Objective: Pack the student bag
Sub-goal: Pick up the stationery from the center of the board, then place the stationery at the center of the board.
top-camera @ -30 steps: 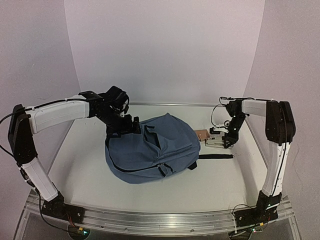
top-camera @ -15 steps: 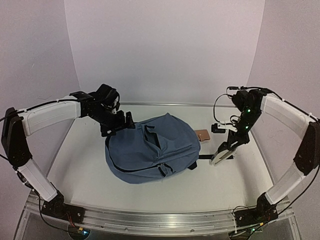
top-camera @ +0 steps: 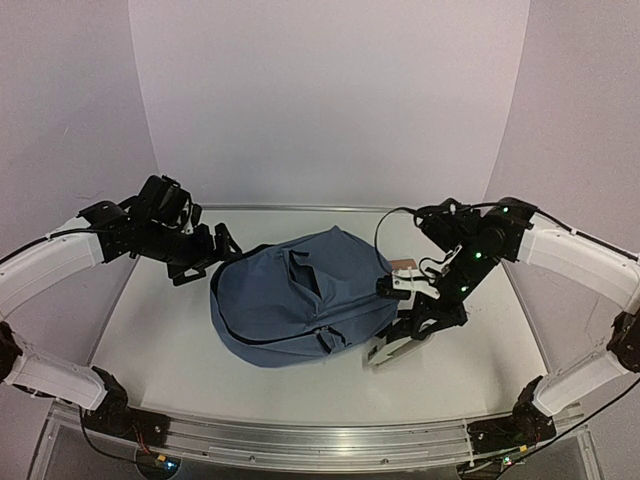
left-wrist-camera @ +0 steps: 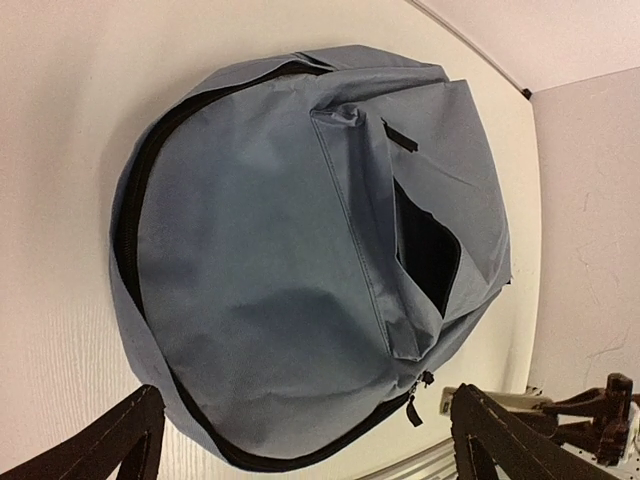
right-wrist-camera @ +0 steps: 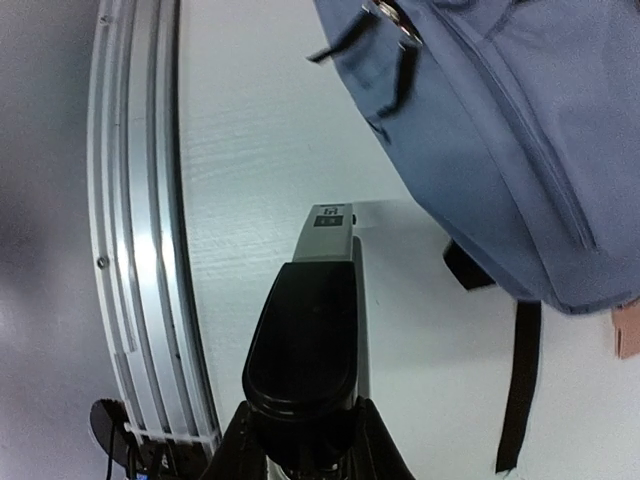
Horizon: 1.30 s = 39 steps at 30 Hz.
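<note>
**Bag at table ctr; bare room along the near edge**

A metal rail is seen along the near edge of the white table. Bare top is shown btw. rail and bag, widest toward the near-left and near-right corners.

Just beyond, right of ctr, the right gripper is clamped on a thin flat pale item. The item is held tilted, low end toward the near edge. Contact w/ the table cannot be told. In the wrist view it is seen just beside the bag's near-right side, apart from it.

The student bag is laid at table ctr, front up. It is slate-blue and domed. The front pocket is seen gaping dark, and the main zip is parted along one curved side. A black strap is trailed from the right side.

The left gripper is held at the bag's far-left side, fingers spread wide. A small tan item is seen against the bag's far-right side. A bare strip is left along the far edge.
</note>
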Motion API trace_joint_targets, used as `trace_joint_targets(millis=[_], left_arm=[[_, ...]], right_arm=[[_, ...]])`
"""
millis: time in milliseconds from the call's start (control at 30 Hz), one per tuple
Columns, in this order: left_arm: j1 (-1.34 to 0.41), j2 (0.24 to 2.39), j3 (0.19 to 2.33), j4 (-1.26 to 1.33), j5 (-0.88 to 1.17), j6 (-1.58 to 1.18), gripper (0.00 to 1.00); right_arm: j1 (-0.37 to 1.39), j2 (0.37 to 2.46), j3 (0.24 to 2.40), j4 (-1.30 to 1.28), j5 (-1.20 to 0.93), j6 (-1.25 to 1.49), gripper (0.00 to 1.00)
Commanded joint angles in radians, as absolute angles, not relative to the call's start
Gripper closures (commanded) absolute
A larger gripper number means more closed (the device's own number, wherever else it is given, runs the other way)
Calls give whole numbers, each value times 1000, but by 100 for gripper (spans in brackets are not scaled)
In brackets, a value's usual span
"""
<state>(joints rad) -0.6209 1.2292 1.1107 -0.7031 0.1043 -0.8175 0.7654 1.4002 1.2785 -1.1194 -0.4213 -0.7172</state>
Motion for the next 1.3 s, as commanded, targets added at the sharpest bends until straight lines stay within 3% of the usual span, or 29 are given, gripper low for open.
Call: trace_joint_targets(millis=[0, 267, 600, 700, 833, 900, 1267], left_arm=[[-623, 1183, 1115, -748, 62, -847, 0], [-624, 1141, 1156, -843, 35, -842, 0], [-640, 1146, 1201, -941, 48, -800, 0], [-654, 1155, 1213, -965, 63, -766, 0], [-688, 1169, 1216, -982, 88, -716, 0], [-721, 1172, 1214, -985, 97, -691, 0], [-999, 1320, 1358, -1017, 157, -504, 1]], right_arm=[[926, 1383, 1241, -866, -508, -557, 100], [1088, 1490, 1099, -501, -522, -513, 100], [1088, 1661, 1040, -403, -475, -666, 97], [1086, 1665, 1017, -403, -443, -689, 82], [1071, 1645, 1013, -407, -406, -656, 46], [1055, 1622, 1023, -416, -395, -632, 35], [892, 1448, 1235, -639, -305, -435, 3]])
